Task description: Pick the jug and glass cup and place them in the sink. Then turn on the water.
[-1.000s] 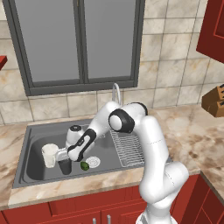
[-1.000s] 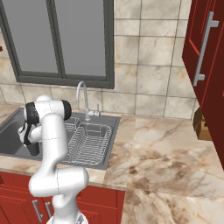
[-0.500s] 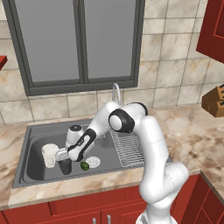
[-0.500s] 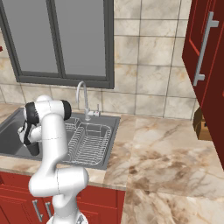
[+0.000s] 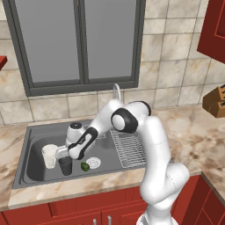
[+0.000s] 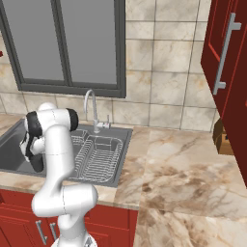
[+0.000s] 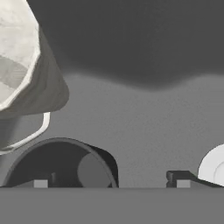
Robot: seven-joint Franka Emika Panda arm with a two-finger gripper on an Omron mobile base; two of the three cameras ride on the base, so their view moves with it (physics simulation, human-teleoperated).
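The gripper (image 5: 66,154) hangs low inside the left basin of the sink (image 5: 35,137), its fingers spread wide and holding nothing. Right beneath it the glass cup (image 5: 65,165) stands upright on the basin floor — in the hand view its dark open mouth (image 7: 61,164) sits at one fingertip, the other fingertip (image 7: 179,178) well off to the side. Just beside the cup, seemingly touching it, stands the jug (image 5: 50,156), pale and upright. A small green object (image 5: 85,166) lies near the cup, next to the white drain (image 5: 93,163). Beyond — the wire rack (image 5: 129,148) in the right basin and the curved tap (image 6: 91,109) behind.
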